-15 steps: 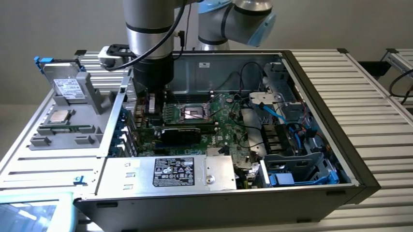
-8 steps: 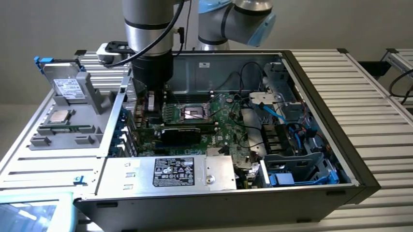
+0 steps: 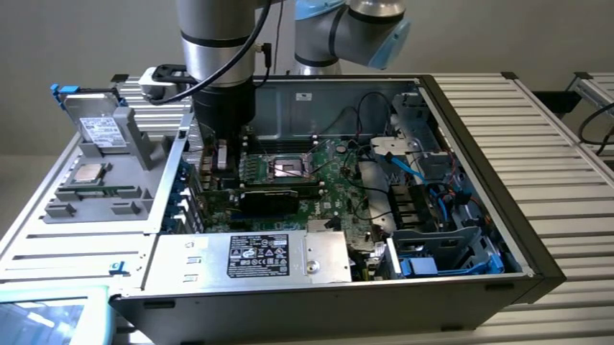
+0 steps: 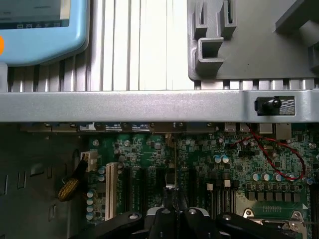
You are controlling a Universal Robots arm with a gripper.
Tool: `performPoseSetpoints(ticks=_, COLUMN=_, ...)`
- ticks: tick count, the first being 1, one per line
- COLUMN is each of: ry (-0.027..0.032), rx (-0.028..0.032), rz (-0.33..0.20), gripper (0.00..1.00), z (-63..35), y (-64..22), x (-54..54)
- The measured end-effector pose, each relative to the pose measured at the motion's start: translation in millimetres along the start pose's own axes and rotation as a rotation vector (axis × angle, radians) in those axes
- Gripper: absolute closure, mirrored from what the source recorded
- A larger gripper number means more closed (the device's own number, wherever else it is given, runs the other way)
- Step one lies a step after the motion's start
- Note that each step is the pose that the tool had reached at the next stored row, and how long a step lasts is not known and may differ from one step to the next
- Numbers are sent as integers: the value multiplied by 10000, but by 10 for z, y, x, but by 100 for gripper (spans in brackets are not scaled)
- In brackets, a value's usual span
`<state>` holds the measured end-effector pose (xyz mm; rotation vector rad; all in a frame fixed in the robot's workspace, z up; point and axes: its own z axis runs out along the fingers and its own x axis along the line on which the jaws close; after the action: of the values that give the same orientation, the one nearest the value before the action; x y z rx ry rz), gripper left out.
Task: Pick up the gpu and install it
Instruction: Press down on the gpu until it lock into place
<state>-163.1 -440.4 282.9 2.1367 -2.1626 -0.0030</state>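
Observation:
The gpu stands on edge inside the open computer case, its black block over the motherboard, just to the exterior view's right of my gripper. In the wrist view the gpu shows edge-on as a thin strip running from the black fingers toward the case's rear wall, lined up with the expansion slots of the motherboard. My gripper is shut on the card's top edge. Whether the card's lower edge sits in a slot is hidden.
A silver power supply lies along the case's front. The processor socket and loose cables sit beyond the card. A grey parts fixture lies outside the case wall, a blue-rimmed screen beside it. A red wire loops over the board.

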Motion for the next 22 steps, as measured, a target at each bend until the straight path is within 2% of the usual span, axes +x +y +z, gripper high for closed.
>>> performPoseSetpoints(ticks=2, ry=-20, rx=0, rz=-2, gripper=88, z=7, y=-1, x=0)
performPoseSetpoints(ticks=5, ry=-84, rx=-1, rz=-8, gripper=88, z=15, y=-9, x=-1)
performPoseSetpoints(ticks=11, ry=-173, rx=-2, rz=-14, gripper=88, z=18, y=-33, x=2)
performPoseSetpoints(ticks=18, ry=-367, rx=-4, rz=-28, gripper=88, z=61, y=-36, x=36)
performPoseSetpoints(ticks=22, ry=-393, rx=-4, rz=-29, gripper=88, z=67, y=-37, x=47)
